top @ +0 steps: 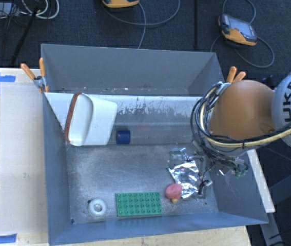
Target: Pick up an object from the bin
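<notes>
The gripper (205, 180) is seen low by the right wall of the bin (135, 76). It is at the edge of a crumpled silver foil (185, 174), with a small pink ball (173, 191) lying against the foil on the side toward the bin's front edge. The approach step is judged to be in hand, and nothing has been lifted yet. A closing on the foil and a straight raise would be called for next. Whether the gripper is spread or pressed together cannot be told, because its tip is masked by the orange cover (240, 109) and cables (201, 122) and is lost among the foil's folds.
</notes>
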`<state>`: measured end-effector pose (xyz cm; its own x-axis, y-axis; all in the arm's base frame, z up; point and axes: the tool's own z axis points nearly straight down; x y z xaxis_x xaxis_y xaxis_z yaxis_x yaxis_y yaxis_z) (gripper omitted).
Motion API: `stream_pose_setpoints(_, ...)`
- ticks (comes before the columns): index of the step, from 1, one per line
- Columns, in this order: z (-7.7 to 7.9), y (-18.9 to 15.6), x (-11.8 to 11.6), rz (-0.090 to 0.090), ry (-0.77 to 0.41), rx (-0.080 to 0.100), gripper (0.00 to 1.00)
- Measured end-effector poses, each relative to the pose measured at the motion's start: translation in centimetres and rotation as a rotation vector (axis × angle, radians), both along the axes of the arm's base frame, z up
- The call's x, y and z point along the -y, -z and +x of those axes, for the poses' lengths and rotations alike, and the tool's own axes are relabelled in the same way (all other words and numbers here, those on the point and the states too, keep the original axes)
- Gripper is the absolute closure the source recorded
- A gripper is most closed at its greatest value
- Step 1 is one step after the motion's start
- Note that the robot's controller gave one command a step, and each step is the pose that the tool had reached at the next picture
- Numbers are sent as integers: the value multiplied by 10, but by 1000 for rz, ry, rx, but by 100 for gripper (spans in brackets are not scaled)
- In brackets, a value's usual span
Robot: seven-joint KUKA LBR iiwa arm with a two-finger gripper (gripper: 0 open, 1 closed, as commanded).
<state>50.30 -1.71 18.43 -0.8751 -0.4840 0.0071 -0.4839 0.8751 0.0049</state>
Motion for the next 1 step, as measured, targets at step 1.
stream_pose_setpoints(1,15,85,16,-2,214,2,0)
